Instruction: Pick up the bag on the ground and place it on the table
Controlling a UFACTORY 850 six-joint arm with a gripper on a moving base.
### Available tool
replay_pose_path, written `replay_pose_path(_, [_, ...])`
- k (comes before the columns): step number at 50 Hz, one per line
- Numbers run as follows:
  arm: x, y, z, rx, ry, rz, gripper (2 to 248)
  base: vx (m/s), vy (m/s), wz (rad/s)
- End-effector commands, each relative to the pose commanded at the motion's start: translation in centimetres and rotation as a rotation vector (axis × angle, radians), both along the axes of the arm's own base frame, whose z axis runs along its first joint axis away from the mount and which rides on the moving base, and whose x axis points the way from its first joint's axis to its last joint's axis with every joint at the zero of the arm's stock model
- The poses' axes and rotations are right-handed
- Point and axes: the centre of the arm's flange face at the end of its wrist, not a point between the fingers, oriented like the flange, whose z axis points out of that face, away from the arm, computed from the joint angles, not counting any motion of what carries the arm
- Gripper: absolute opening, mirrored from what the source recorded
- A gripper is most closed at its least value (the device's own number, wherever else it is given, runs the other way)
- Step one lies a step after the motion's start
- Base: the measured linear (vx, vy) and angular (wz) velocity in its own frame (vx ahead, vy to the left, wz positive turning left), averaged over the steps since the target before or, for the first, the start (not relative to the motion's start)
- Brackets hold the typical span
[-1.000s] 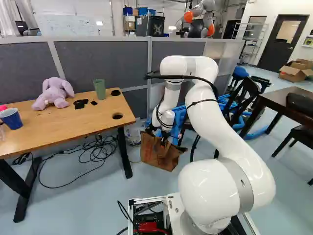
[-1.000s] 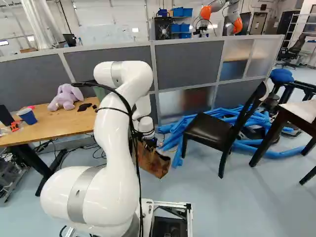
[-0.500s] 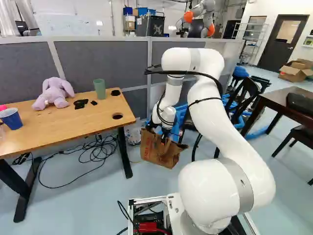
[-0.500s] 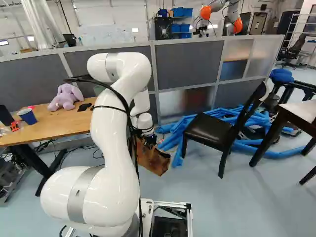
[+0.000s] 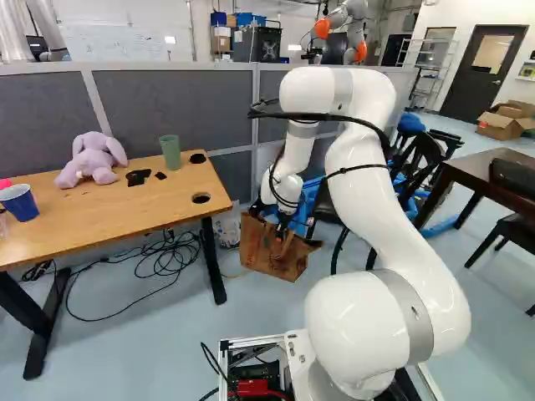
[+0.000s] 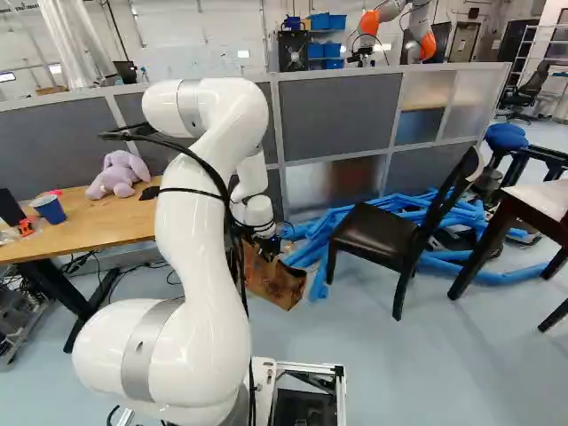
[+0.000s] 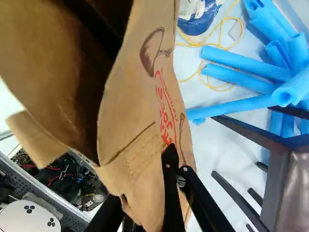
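Paper bag rises a little with the lifting arm

Both have come up since the earlier pictures, the bag moving along with the arm, while the base has stayed put. The gripper is closed on the bag, pinching the paper near its rim between two black fingers. The bag hangs tilted, low beyond the end of the wooden table; whether its underside still touches the floor, I cannot tell.

Only the wrist view looks into the bag's wide mouth, and the inside is too dark to show any contents. On the wooden table stand a blue cup and a green cup, neither showing what it holds. The right base view loses the green cup behind the arm but reveals a small orange thing beside the blue one. Only the left base view takes in the open cardboard boxes on the floor at its far right.

Close up, the wrist view gives creased brown paper with a folded seam and red print, a thin yellow cord looping nearby, and hollow, smooth blue tubes. Perforated metal rails enclose tangled wires. A soft lilac plush slumps on the wooden table.
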Motion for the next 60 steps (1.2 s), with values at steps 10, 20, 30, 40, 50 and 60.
replay_pose_path(10, [-0.1,0.0,1.5,0.000,-0.001,0.000,18,0.000,0.000,0.000])
replay_pose_path(20, [-0.3,0.0,2.9,0.000,0.005,0.000,18,0.000,0.000,0.000])
replay_pose_path(30, [-0.4,0.0,4.3,0.000,0.012,-0.001,18,0.000,0.000,0.000])
replay_pose_path(40, [-0.5,-0.1,5.7,0.000,0.018,-0.001,18,0.000,0.000,0.000])
replay_pose_path(50, [-0.7,-0.1,7.2,0.000,0.023,-0.001,18,0.000,0.000,0.000])
replay_pose_path(60, [-0.8,-0.1,8.6,-0.001,0.028,-0.001,18,0.000,0.000,0.000])
